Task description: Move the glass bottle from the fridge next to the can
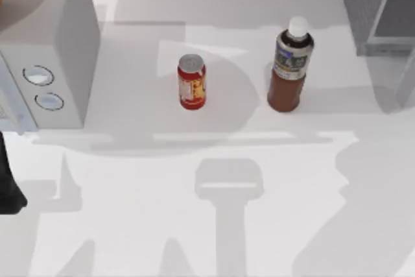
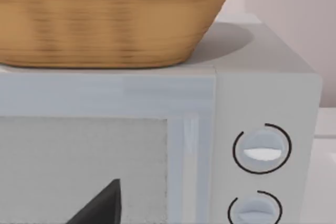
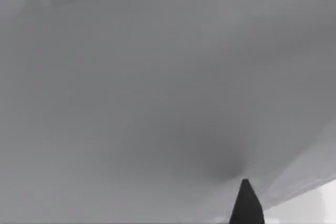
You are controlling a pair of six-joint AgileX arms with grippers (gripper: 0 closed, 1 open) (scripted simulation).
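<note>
Brown-bodied glass bottle [image 1: 291, 66] stands upright on the white tabletop [image 1: 194, 225], out of the fridge [image 1: 382, 8], which sits at the far right corner. The can [image 1: 192, 82] stands upright to the bottle's left, apart from it, with bare tabletop between them. Nothing grips either item; both rest on their own bases.

Judgement: the bottle looks set down beside the can, so the transfer itself appears done. The gap between them probably serves to avoid knocking the can over during release.

Left arm: a dark part of it shows at the top view's left edge [image 1: 8, 189], in front of the white box with two round dials [image 1: 48, 63]. Its wrist camera faces that box's front, where a wicker basket [image 2: 105, 19] sits on top. Left claw state: cannot tell.

Right wrist view shows a plain grey surface and one dark fingertip [image 3: 245, 203]. Right claw state: cannot tell.

Judgement: remaining work, if any, is parking the arms.
</note>
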